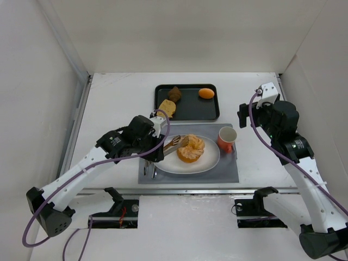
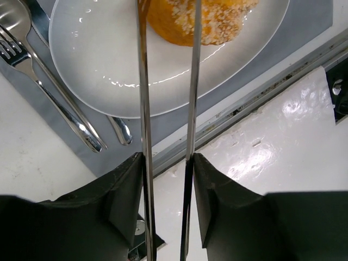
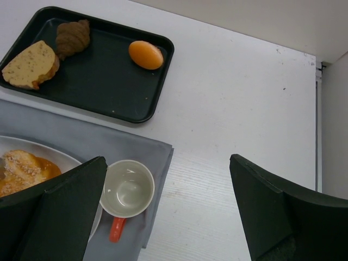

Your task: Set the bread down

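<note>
As left gripper (image 2: 166, 179) pinches metal tongs (image 2: 143, 109) at round golden bun (image 1: 191, 149) on white plate (image 1: 209, 162) | open gently | right gripper (image 3: 168, 212) wide.

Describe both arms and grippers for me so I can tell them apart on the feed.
The left arm and right arm look alike: white links, bulky black joint housings and black bases, each trailed by a looping purple cable. The left gripper and right gripper both have broad, matte black, wedge-shaped fingers. I can't read any markings.
</note>
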`<state>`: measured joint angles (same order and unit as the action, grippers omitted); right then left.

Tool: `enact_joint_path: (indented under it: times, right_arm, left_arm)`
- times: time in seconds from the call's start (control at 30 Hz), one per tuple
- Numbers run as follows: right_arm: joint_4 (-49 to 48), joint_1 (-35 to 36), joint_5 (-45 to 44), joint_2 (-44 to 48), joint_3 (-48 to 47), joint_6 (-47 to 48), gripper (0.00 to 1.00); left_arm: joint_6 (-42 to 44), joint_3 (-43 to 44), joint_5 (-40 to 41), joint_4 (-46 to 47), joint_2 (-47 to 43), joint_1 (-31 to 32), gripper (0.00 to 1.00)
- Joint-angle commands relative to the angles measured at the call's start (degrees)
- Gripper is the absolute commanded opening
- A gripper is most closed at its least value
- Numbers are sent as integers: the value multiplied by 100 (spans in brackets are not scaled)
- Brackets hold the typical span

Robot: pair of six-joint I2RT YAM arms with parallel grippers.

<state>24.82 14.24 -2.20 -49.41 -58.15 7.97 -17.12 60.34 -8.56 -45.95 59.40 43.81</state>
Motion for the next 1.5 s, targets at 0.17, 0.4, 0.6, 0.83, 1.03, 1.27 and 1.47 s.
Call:
enact_joint_path:
  times: [0.17,0.4,0.6,0.83,1.03,1.27,1.47]
  right_arm:
    - [-399,-18,-79,124,-82,29,100]
    - [-399,-18,-79,124,-82,29,100]
    - [-399,-18,-79,124,-82,29,100]
    - [-399,-18,-79,124,-82,29,100]
    - [-399,-18,-79,124,-82,29,100]
    - [-399,-18,-26,177,-82,29,100]
    - [-399,-18,87,230,-82,29,100]
  left_arm:
    - [-72,136,3,139,-60,22,41]
    - [-124,311,108,-106,-112,22,40]
    - [-177,496,170,-396,-288,22,39]
    - [-229,620,170,-581,-473,22,38]
    - [-230,812,310,-634,-526,22,36]
    - [-519,1190,2040,-625,-649,22,31]
    - [-459,902,2736,279,-535,-496,31]
